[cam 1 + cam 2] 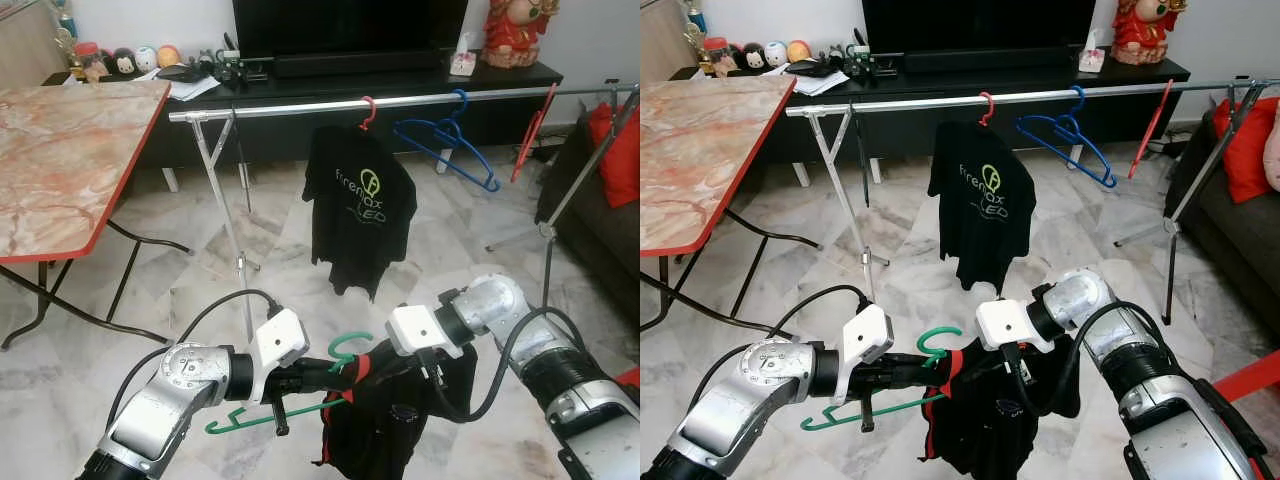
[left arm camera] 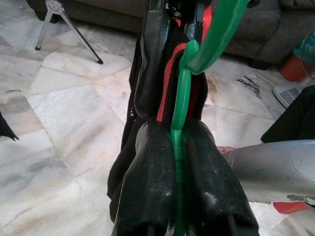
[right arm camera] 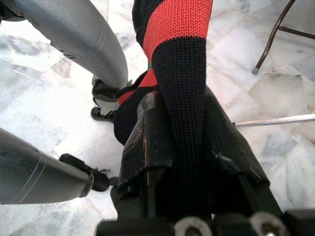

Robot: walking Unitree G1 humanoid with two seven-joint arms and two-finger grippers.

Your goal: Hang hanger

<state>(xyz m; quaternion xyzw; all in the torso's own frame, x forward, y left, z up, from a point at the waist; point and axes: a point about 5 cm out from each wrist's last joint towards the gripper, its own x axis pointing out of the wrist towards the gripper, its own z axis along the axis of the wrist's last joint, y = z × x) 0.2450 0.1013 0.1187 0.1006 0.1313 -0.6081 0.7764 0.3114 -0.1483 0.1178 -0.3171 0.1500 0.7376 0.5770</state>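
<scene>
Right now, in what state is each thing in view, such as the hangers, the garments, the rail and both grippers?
Green plastic hanger: off the rail, tilted, gripped.
Black-and-red knit garment: hanging bunched beside the green hanger.
Left gripper: shut on the green hanger.
Right gripper: shut on the garment's collar.
Black printed T-shirt: hung on the metal rail.
Blue plastic hanger: empty, on the rail.

Floor: pale marble tiles (image 1: 300, 235) with grey veining, glossy, evenly lit.
Left side: folding table with a pink marbled top (image 1: 60, 150), red edge and thin black legs.
Back wall: white, with a long black TV console (image 1: 400, 85) against it and a dark television (image 1: 350, 25) standing on it.
Console top: small round figurines (image 1: 135, 58), papers, a tissue box (image 1: 463, 62), a red figurine (image 1: 512, 30).
Right side: dark sofa (image 1: 590, 215) carrying a red cushion (image 1: 622, 155).
</scene>
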